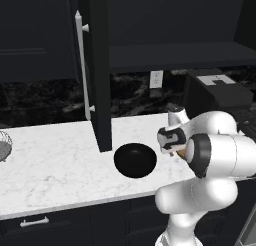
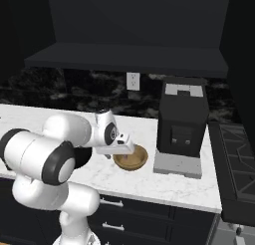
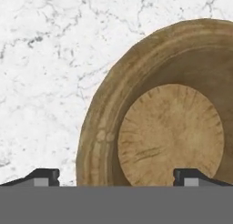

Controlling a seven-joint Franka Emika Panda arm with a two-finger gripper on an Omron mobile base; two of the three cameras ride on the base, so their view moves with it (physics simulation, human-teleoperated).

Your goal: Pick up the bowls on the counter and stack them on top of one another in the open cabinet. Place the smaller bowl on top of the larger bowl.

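Positioned low over the small shallow tan wooden bowl [image 3: 168,123] on the white marble-look counter [image 1: 55,165], two-finger gripper [image 3: 116,175] spread, one tip outside the near rim, one inside. Likely grasp step. Next: drop slightly, pinch rim. Wide glossy black bowl [image 1: 135,160] sits nearby below the open black wall cabinet [image 1: 170,55].
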